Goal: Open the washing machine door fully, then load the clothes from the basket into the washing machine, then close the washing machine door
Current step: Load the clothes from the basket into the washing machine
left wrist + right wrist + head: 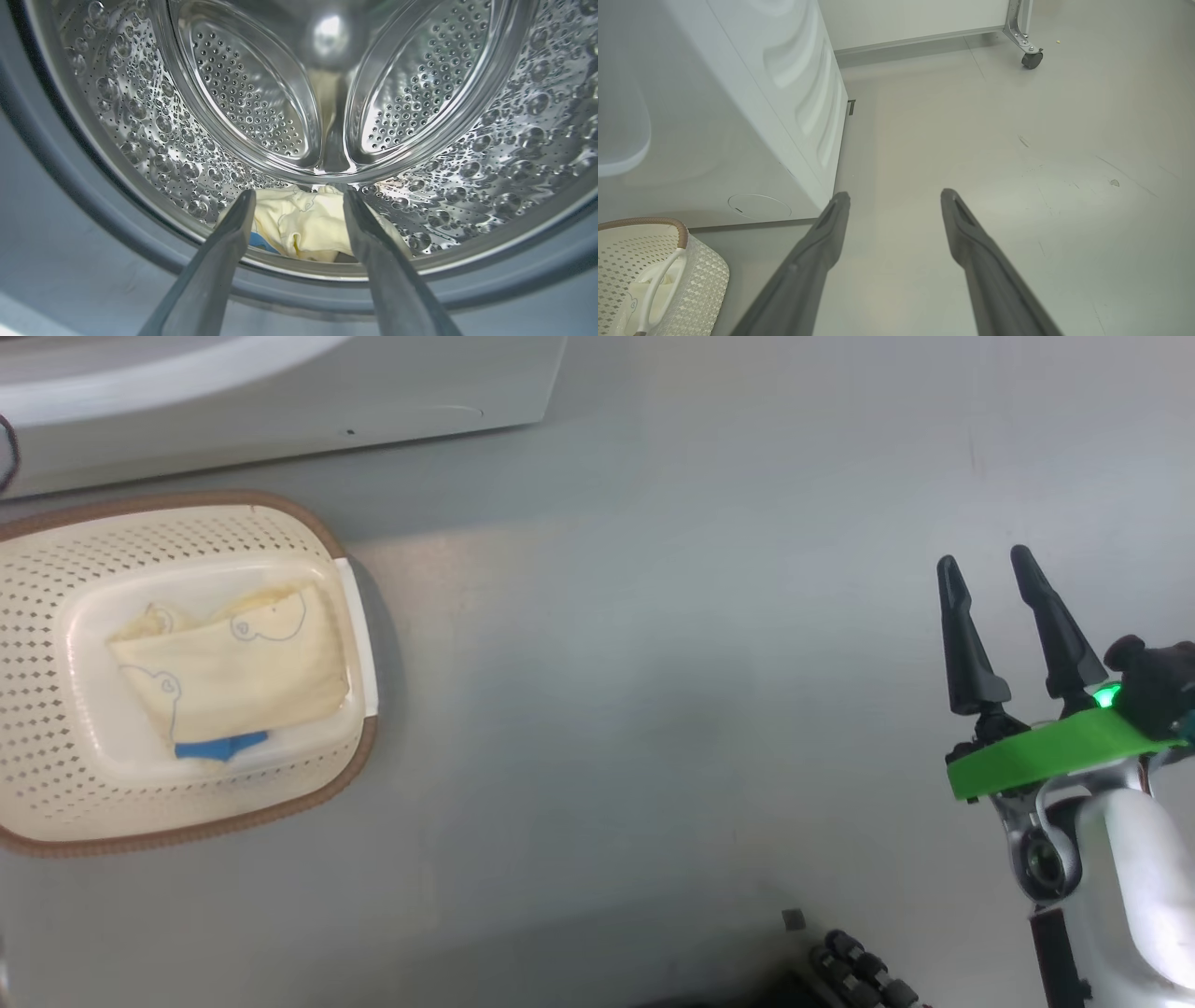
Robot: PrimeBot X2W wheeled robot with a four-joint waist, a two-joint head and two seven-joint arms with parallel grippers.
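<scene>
The cream basket [56, 616] sits on the floor at the left of the head view, with a pale yellow garment [243, 672] with blue trim lying in it. Behind it runs the white washing machine [280, 401]. In the left wrist view my left gripper [296, 196] is open at the mouth of the steel drum [467, 154]. A cream-yellow garment [303, 224] lies loose on the drum floor beyond the fingertips. My right gripper [985, 565] hangs open over bare floor at the right, holding nothing. The washing machine door is out of view.
The right wrist view shows the washer's side panel [798, 93], the basket's corner [668, 275] and its white handle [658, 289]. A castor [1031, 58] of a wheeled frame stands far off. The robot's base [859, 971] shows at the bottom of the head view.
</scene>
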